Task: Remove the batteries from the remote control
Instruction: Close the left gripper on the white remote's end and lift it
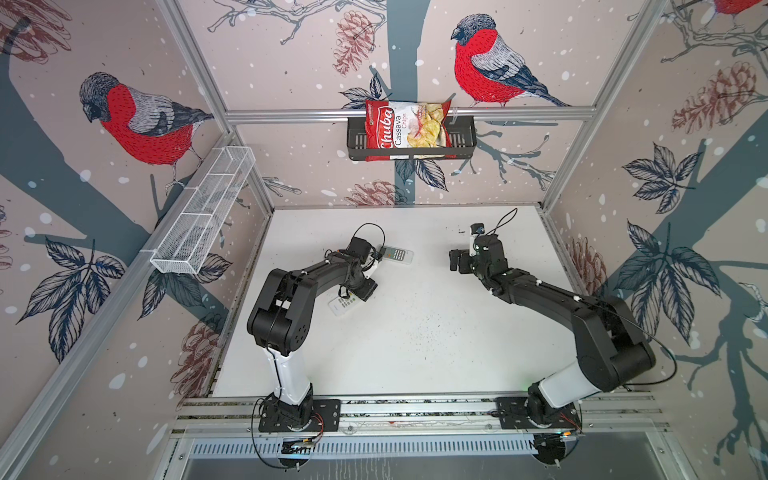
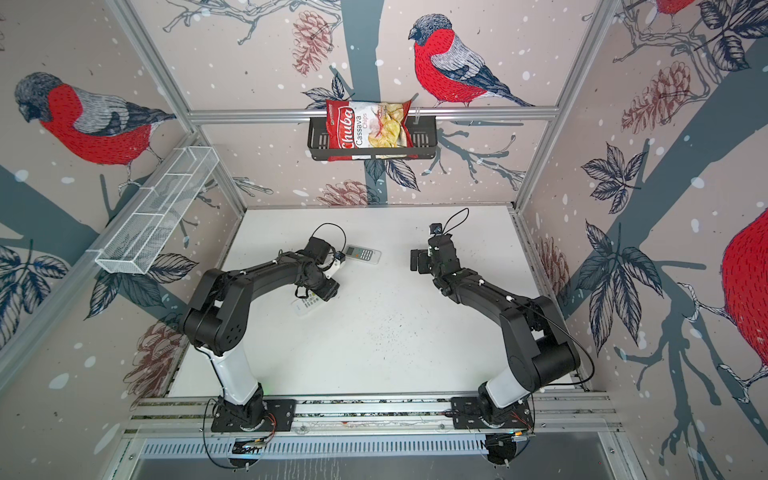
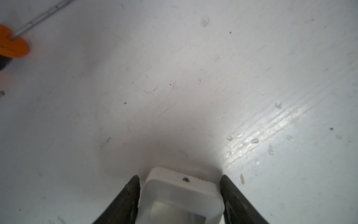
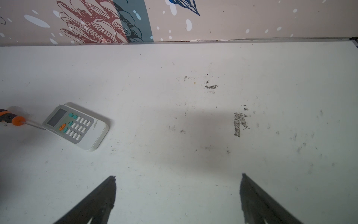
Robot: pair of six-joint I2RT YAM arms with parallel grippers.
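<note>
Low-bent left arm, left pincer jaws partly spread, raised right arm, right pincer gaping.

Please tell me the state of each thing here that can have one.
near remote: lying face up.
far remote: lying face up, free.
left gripper: jaws around the near remote's end, grip unclear.
right gripper: open, empty.
screwdriver: lying flat, tip at the far remote.
chips bag: resting in the black wall basket.

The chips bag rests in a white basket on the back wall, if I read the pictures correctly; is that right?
Not quite: the chips bag rests in a black basket on the back wall, as both top views show. The white basket is a separate one, further left.
</note>
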